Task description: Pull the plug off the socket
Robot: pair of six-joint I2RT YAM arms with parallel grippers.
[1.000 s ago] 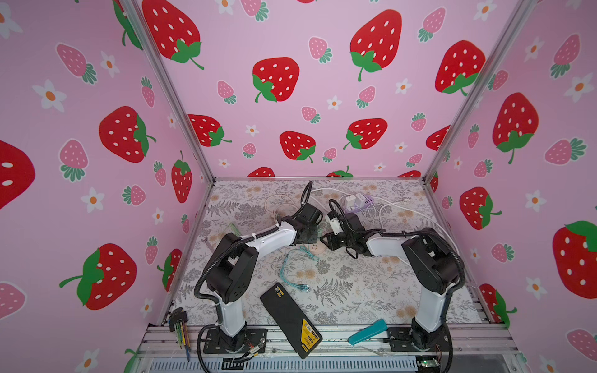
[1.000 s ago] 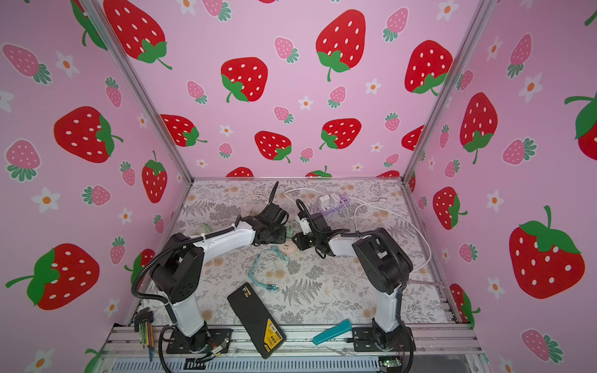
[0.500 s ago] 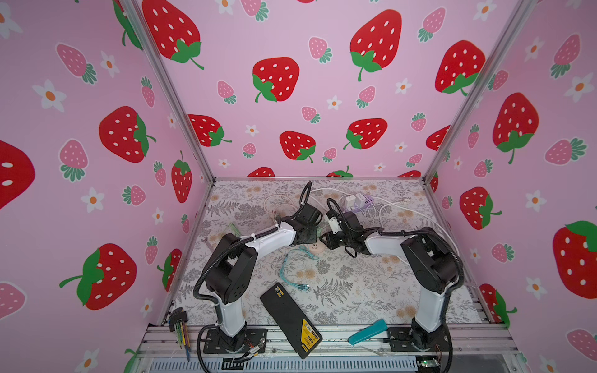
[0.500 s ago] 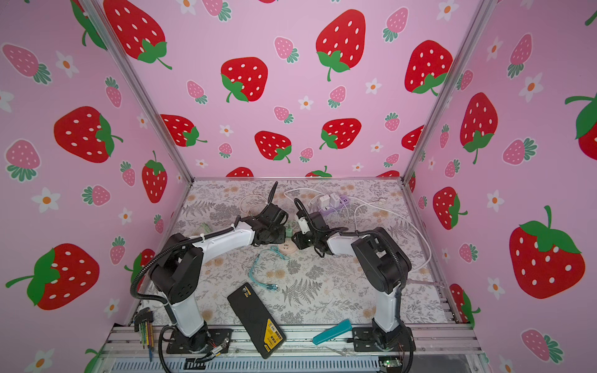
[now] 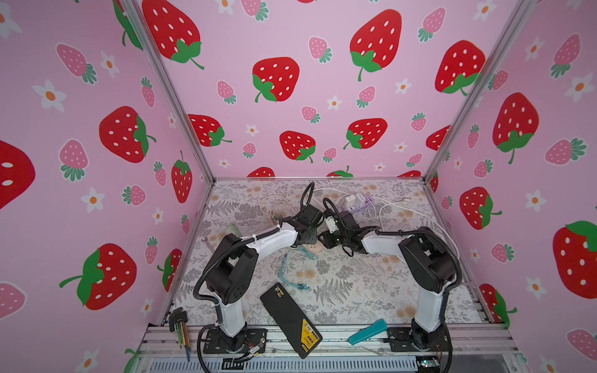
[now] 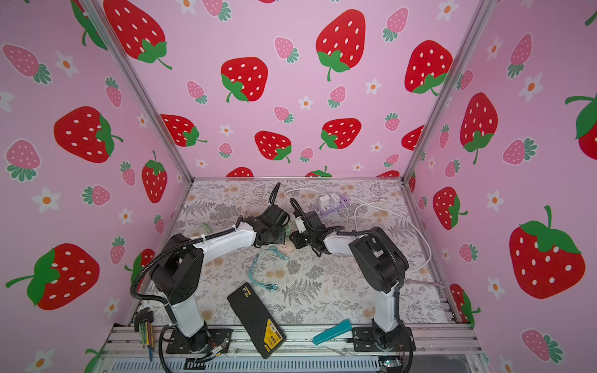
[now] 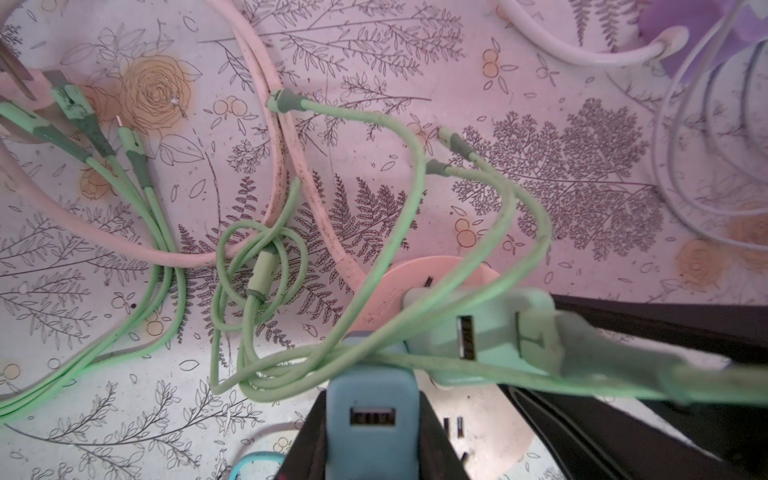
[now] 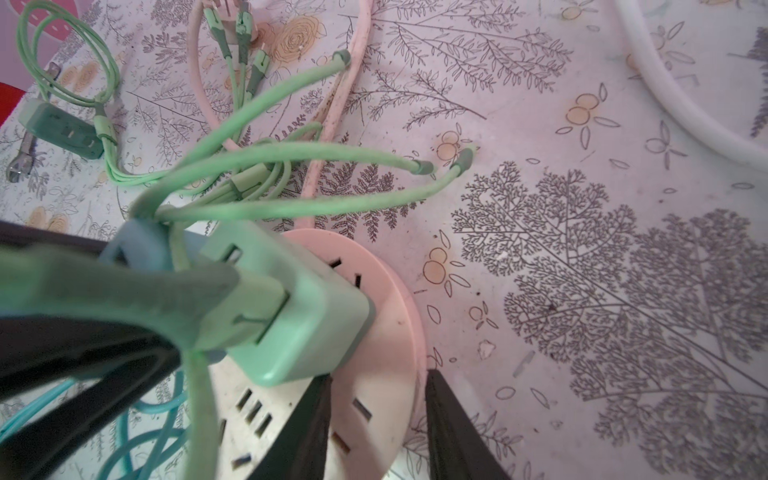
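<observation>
Right pincer [image 8: 378,376] barely shifted leftward, clenched on pink socket [image 8: 374,278]; left pincer [image 7: 370,399] clenched on blue plug [image 7: 370,451]; yellow label [image 5: 309,336] on black case [image 5: 282,306] unreadable.

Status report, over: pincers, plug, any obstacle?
Left pincer shut on blue plug. Right pincer shut on pink socket rim. Green cables lie across plug.

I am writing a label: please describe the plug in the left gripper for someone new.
At the middle of the floral table lies a round pink socket. Two block plugs are there; the blue plug sits clamped in the left gripper. Its USB port is empty, while the pale green plug beside it carries a green cable.
</observation>
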